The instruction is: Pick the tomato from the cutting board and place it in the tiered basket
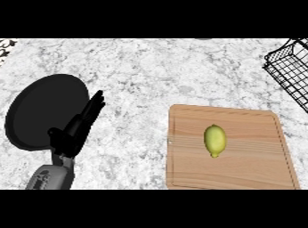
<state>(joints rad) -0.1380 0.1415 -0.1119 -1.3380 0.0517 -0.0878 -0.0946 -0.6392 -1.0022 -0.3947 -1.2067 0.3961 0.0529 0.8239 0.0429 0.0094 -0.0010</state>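
Fruit (214, 140) | yellow-green, lemon-like, but the task's tomato; mid board (249, 171), long axis running away from me | right of my left hand (78, 129), fingers straight, empty | basket (298, 73) far right | right hand unseen

One head view looks steeply down on the counter (156, 71).

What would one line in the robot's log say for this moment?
left hand: open, beside black plate | right hand: unseen | yellow-green fruit: on board, untouched | basket: far right
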